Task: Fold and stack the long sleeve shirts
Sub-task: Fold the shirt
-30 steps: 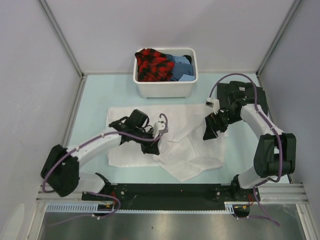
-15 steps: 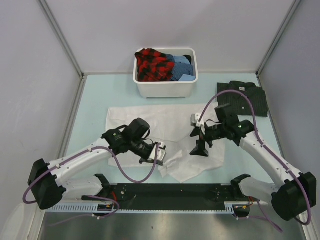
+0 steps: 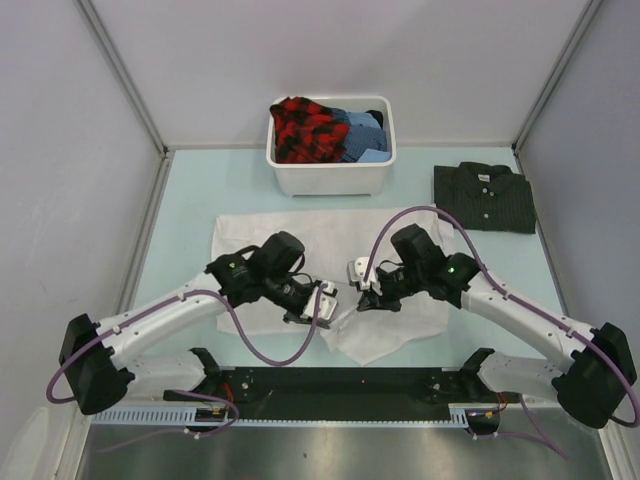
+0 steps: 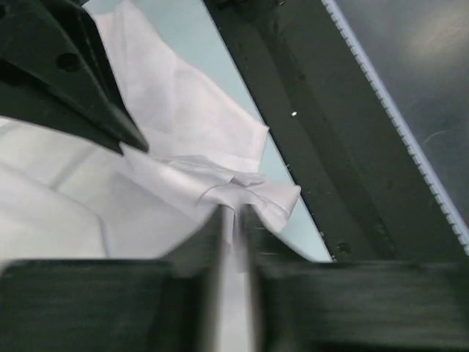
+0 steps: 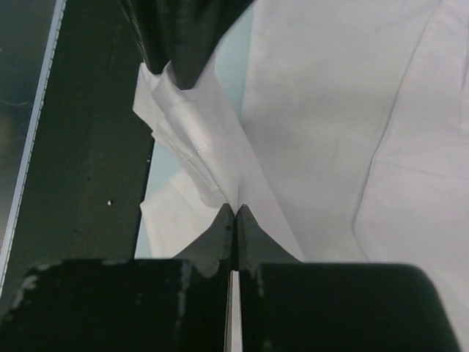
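Note:
The white long sleeve shirt [image 3: 300, 235] lies spread and rumpled across the middle of the table. Both grippers are close together at its near edge. My left gripper [image 3: 328, 305] [image 4: 234, 220] pinches a bunched white fold that runs between its blurred fingers. My right gripper [image 3: 360, 300] [image 5: 234, 209] has its jaws pressed together on a ridge of the same cloth. In each wrist view the other arm's black fingers show at the top. The dark striped shirt [image 3: 485, 197] lies folded flat at the back right.
A white tub [image 3: 330, 178] holding red plaid and blue clothes stands at the back centre. The black base rail [image 3: 340, 385] runs along the near edge, just below the shirt's hem. Grey walls close in the left and right sides.
My right arm swung from beside the dark shirt down to the white shirt's near edge and closed on it. The left gripper slid toward the near edge with its fold.

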Controlling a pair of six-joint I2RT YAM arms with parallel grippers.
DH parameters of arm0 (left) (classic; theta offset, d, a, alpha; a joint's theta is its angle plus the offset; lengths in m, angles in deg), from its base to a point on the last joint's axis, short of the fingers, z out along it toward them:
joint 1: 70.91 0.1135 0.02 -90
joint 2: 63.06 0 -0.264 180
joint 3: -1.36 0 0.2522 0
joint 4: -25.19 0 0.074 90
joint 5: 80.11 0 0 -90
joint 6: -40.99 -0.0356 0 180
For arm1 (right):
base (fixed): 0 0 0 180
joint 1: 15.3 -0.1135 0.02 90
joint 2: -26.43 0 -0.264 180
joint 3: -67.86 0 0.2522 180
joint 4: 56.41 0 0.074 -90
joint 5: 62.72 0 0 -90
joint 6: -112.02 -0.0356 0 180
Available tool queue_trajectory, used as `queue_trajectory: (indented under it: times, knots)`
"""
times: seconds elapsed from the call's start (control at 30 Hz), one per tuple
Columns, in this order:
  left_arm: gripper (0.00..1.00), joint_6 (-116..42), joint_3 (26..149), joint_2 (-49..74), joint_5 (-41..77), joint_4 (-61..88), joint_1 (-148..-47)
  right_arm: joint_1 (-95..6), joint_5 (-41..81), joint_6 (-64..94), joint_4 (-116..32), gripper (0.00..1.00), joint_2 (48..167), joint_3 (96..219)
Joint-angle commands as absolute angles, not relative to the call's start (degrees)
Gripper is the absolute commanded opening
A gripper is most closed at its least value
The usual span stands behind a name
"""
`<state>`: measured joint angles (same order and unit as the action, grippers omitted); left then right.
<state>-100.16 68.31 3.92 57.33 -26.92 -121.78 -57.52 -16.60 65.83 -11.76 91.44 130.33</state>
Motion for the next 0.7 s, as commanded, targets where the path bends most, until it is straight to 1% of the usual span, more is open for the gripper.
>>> queue_trajectory:
  times: [0.0,0.03,0.07,0.1,0.13,0.17,0.2,0.27,0.3,0.47,0.67]
  knots:
    - [0.38,-98.56,68.92,-1.62,52.88,-31.67,-120.75,-57.23,-11.49,63.25,-9.17,0.00,87.01,135.40]
    - [0.41,-100.23,67.87,-3.11,50.09,-34.86,-119.61,-56.44,-11.05,61.32,-8.55,0.00,85.16,135.84]
    - [0.44,-103.73,66.38,-6.08,48.67,-37.67,-115.86,-55.22,-9.74,60.44,-7.24,0.00,83.48,136.28]
    - [0.45,-106.63,62.97,-7.76,47.17,-43.62,-112.95,-54.94,-8.77,59.64,-6.53,0.00,80.51,136.63]
    - [0.46,-109.88,61.11,-9.08,44.46,-46.46,-109.44,-54.77,-7.89,59.03,-5.40,0.00,79.35,136.98]
    - [0.48,-116.35,59.35,-10.14,42.52,-49.01,-102.70,-54.68,-6.57,58.41,-2.77,0.00,78.55,137.42]
    - [0.49,-119.29,56.46,-11.28,40.50,-52.78,-99.77,-54.68,-5.69,57.53,-1.79,0.00,77.85,138.65]
    - [0.51,-125.17,53.98,-11.56,35.33,-55.09,-92.23,-54.59,-3.94,55.60,1.01,0.00,76.61,139.71]
    - [0.52,-126.17,52.14,-11.56,34.16,-55.02,-90.26,-54.68,-3.14,54.98,1.47,0.00,76.26,140.41]
    - [0.55,-129.76,48.70,-10.59,26.96,-52.47,-85.24,-54.41,2.83,53.84,1.91,0.00,75.73,143.48]
    - [0.55,-133.29,44.92,-9.54,23.17,-50.45,-85.06,-53.27,6.00,54.71,1.47,0.00,78.71,150.43]
